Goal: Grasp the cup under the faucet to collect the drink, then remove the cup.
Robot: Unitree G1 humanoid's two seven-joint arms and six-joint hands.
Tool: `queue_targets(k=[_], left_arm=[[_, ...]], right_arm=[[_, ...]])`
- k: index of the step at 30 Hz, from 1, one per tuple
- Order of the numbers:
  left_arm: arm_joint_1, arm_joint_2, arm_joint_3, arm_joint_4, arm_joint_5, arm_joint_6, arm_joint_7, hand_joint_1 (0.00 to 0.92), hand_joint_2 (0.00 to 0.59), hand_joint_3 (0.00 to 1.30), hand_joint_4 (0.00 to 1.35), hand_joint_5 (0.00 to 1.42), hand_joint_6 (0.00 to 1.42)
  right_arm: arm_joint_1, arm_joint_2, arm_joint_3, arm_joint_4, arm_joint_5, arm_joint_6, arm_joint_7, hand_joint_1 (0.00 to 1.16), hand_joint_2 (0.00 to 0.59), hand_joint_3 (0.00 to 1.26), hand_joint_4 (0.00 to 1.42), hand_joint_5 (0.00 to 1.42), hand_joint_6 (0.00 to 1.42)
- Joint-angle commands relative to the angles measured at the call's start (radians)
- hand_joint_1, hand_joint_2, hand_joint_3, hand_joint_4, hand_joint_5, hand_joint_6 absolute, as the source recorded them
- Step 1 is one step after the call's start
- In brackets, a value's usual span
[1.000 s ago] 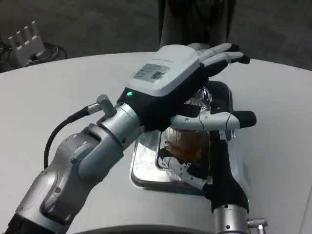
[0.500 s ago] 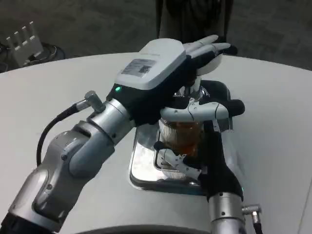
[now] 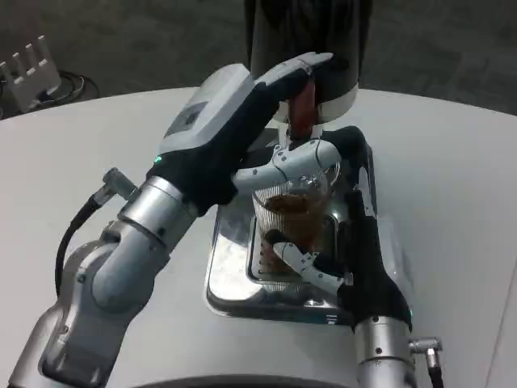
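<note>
A clear cup partly filled with brown drink stands on the steel drip tray under the faucet of the black dispenser. My right hand is open around the cup from the right, fingers at its front and back. My left hand reaches over from the left, its straight fingers lying against the top of the red tap handle and its thumb stretched across above the cup's rim. The hand hides the spout itself.
The tray sits mid-table on the white round table. A white rack-like object with cables stands off the table at the far left. The dispenser rises behind the tray.
The left hand has lifted from over the cup up to the tap handle. The view is nearly unchanged, but more of the dispenser shows. The right hand stays open around the cup.
</note>
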Motion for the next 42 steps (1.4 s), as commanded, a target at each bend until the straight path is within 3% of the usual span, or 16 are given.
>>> queue_targets(k=[1,26,35,42], left_arm=[[0.041,-0.004,0.037,-0.009,-0.024,0.039,0.017,0.000,0.115,0.22,0.07,0.15,0.08],[0.082,0.023,0.062,-0.086,-0.046,0.053,-0.011,0.000,0.122,0.22,0.05,0.13,0.06],[0.102,0.028,0.074,-0.119,-0.050,0.063,-0.018,0.000,0.123,0.22,0.05,0.13,0.06],[0.119,0.037,0.093,-0.134,-0.056,0.064,-0.025,0.000,0.123,0.22,0.05,0.13,0.06]], right_arm=[[0.022,0.025,0.018,-0.013,-0.002,0.021,-0.002,0.79,0.185,0.00,0.04,0.11,0.14],[-0.028,0.048,0.023,-0.013,0.004,0.045,-0.005,0.78,0.184,0.00,0.05,0.11,0.15],[-0.049,0.069,0.037,0.037,0.010,0.037,-0.023,0.79,0.185,0.00,0.06,0.13,0.16],[-0.087,0.063,0.028,0.078,0.022,0.039,-0.038,0.79,0.185,0.01,0.07,0.15,0.18]])
